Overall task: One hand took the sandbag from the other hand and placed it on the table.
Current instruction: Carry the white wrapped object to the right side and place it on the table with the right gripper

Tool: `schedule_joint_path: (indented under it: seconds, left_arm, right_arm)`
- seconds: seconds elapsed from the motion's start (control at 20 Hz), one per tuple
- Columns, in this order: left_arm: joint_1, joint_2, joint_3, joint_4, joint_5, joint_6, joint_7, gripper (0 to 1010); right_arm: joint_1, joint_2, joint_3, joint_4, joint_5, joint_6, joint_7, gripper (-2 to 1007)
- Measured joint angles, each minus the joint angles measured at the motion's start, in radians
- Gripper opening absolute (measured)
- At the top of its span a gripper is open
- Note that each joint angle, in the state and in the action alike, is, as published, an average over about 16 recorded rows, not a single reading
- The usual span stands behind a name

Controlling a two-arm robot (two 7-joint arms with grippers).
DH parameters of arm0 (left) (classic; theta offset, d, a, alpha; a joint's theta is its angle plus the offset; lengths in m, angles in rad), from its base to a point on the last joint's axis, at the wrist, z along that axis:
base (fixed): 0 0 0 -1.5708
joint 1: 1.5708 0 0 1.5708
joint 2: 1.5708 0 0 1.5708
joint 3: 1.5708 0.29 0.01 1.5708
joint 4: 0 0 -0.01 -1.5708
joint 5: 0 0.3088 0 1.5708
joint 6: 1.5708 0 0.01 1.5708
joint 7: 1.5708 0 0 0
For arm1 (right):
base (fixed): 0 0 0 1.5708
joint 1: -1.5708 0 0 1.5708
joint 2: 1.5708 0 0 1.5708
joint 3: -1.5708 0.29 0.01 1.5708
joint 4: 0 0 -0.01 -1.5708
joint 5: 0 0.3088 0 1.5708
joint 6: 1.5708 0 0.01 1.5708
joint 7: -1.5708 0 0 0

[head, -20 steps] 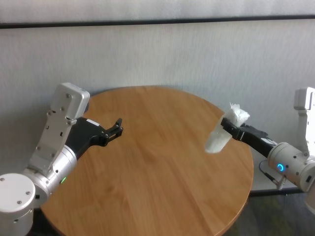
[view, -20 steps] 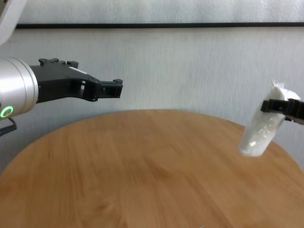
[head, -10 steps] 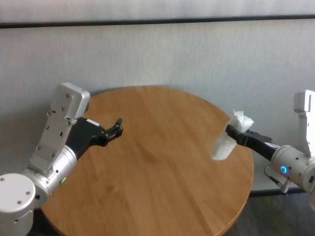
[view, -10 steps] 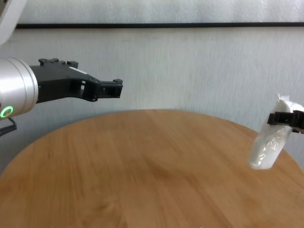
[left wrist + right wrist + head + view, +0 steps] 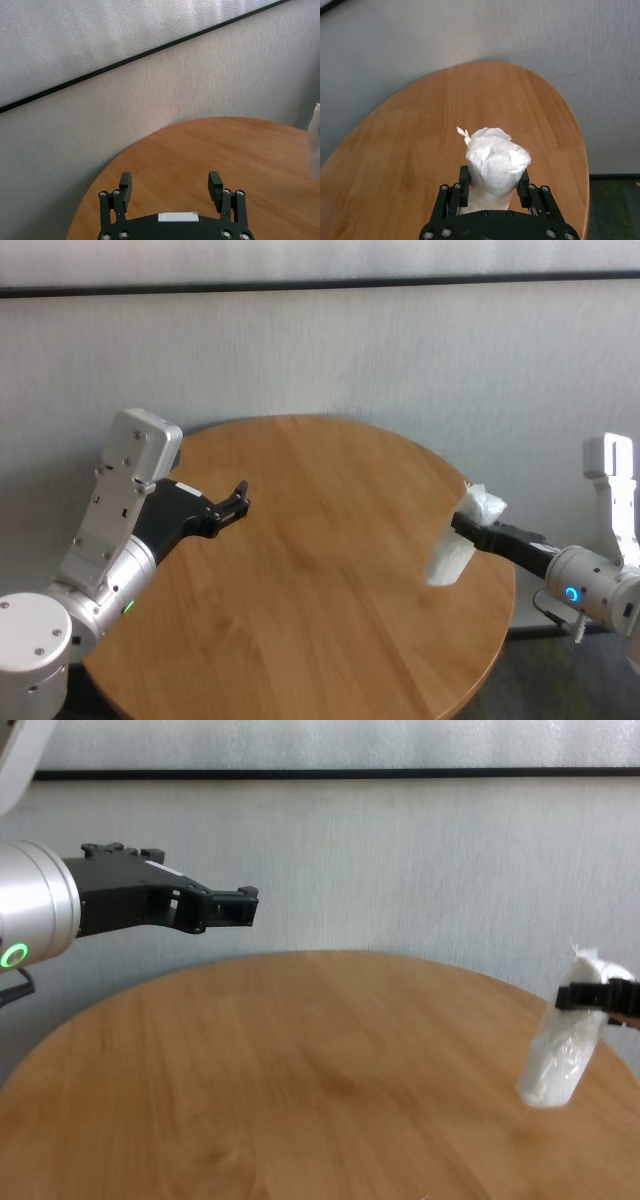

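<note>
My right gripper (image 5: 468,523), on the wrist with the blue ring, is shut on the upper part of the white sandbag (image 5: 452,554). The sandbag hangs tilted over the right edge of the round wooden table (image 5: 300,580), its lower end close above the wood (image 5: 560,1065). In the right wrist view the fingers (image 5: 463,185) clamp the sandbag (image 5: 495,162), whose twisted tip points up. My left gripper (image 5: 240,502), on the wrist with the green ring, is open and empty, held above the table's left side (image 5: 245,905). It also shows open in the left wrist view (image 5: 170,185).
A grey wall (image 5: 330,350) with a dark horizontal strip stands behind the table. Dark floor (image 5: 615,205) lies past the table's right edge. A white link of my right arm (image 5: 612,490) rises at the far right.
My right gripper has carried the sandbag down and toward the table's right edge, then slightly back left and lower. The left arm has not moved.
</note>
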Motion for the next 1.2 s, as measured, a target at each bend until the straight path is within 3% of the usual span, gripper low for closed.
schedule_joint_path:
  seconds: [0.35,0.7,1.2]
  left_arm:
    - [0.000,0.000,0.000,0.000,0.000,0.000,0.000,1002]
    - [0.000,0.000,0.000,0.000,0.000,0.000,0.000,1002]
    - [0.000,0.000,0.000,0.000,0.000,0.000,0.000,1002]
  right_arm:
    - [0.006,-0.002,-0.006,0.011,-0.001,0.029,0.017,542]
    - [0.009,-0.002,-0.008,0.015,0.000,0.033,0.021,551]
    - [0.007,-0.002,-0.007,0.011,0.000,0.029,0.015,707]
